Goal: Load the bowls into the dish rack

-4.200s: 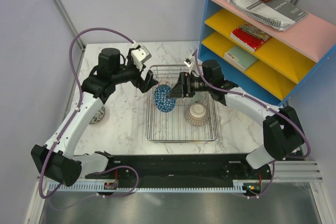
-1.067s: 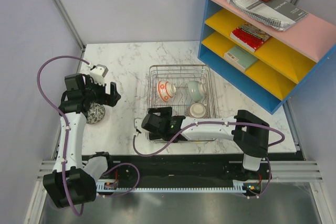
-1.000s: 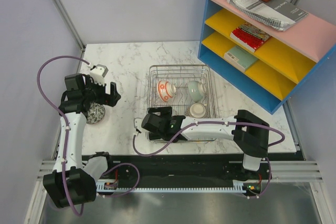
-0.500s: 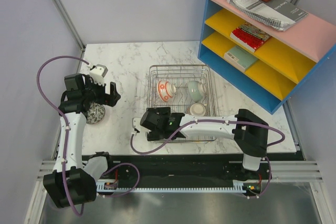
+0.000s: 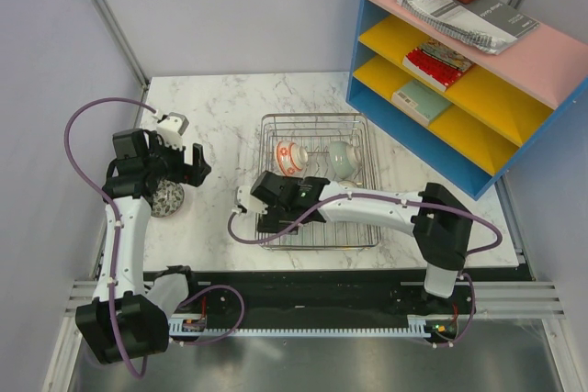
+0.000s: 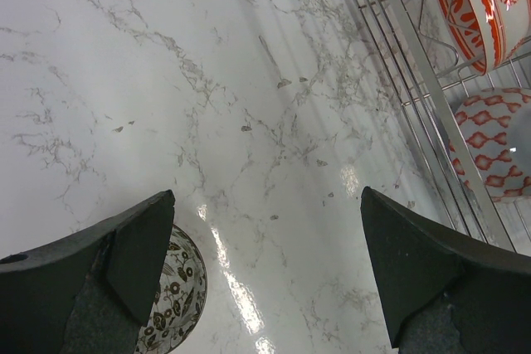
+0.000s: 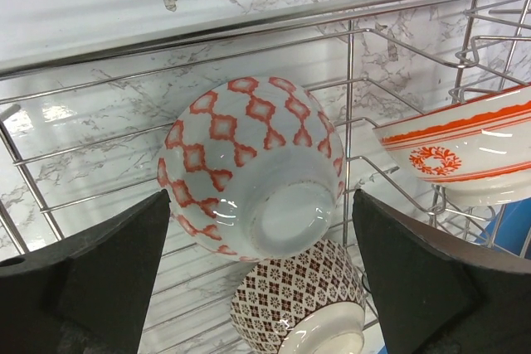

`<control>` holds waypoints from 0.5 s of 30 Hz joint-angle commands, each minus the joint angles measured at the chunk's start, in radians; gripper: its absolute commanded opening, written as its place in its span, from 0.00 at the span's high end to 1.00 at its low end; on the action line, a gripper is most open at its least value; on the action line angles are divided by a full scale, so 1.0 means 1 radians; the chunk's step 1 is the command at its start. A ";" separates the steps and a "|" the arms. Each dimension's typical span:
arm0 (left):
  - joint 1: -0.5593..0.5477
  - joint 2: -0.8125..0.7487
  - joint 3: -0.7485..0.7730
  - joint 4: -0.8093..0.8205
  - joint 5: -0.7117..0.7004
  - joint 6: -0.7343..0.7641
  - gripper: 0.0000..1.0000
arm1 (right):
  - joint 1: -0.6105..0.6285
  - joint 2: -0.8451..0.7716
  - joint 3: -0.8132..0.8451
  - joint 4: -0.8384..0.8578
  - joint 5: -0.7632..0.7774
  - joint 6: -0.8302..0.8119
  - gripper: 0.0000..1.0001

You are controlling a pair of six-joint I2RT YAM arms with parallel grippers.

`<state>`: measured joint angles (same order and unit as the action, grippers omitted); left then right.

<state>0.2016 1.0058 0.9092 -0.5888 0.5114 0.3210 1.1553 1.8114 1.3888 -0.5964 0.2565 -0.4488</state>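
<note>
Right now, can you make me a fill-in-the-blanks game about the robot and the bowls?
1. The left gripper and the right gripper both have their jaws ____.
2. The speckled bowl sits on the table, right beside the ____ arm.
3. The bowl with orange diamonds lies inside the wire dish rack, under the ____ gripper.
4. The top board of the shelf unit is coloured ____.

Missing words: open, left, right, pink.
</note>
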 commanded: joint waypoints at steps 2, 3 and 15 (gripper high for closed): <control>0.010 -0.022 -0.003 0.027 0.024 -0.023 0.00 | -0.003 -0.032 0.055 -0.016 0.007 0.018 0.02; 0.012 -0.022 -0.003 0.027 0.024 -0.023 0.00 | -0.014 -0.040 0.058 -0.014 0.035 0.016 0.02; 0.015 -0.018 0.000 0.044 -0.045 -0.043 0.00 | -0.121 -0.138 -0.010 -0.057 0.129 -0.021 0.02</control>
<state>0.2081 1.0004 0.9092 -0.5880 0.5037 0.3187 1.0565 1.7164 1.4006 -0.6170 0.3500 -0.4541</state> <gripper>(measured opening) 0.994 0.982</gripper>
